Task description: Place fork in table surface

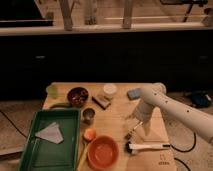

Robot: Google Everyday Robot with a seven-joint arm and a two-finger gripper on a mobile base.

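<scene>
tray [35, 150]: green, far left on table [116, 122], front-left part; white paper sheet [50, 133] lying in it
cup [52, 90]: yellow-green, back-left corner of table, behind tray
dark bowl [77, 96]: right of yellow-green cup, sth dark/reddish inside
metal cup [88, 115]: small, just off tray's back-right corner
orange ball [89, 134]: small, btw metal cup & orange bowl, beside tray edge
orange bowl [103, 151]: front edge of table, right of tray
box [103, 100]: small brown/white, mid-back
white tub [109, 89]: just behind box
fork [132, 133]: lying on table, slanted, right of orange bowl, just behind white-handled tool; right at gripper tip, contact can't tell
blue pad [134, 93]: back of table, next to arm
gripper [140, 124]: pointing down over table center-right, just above fork
jaws: spread
white-handled tool [149, 146]: flat on table, black end to the left, front-right
arm [172, 107]: white, comes in from right
</scene>
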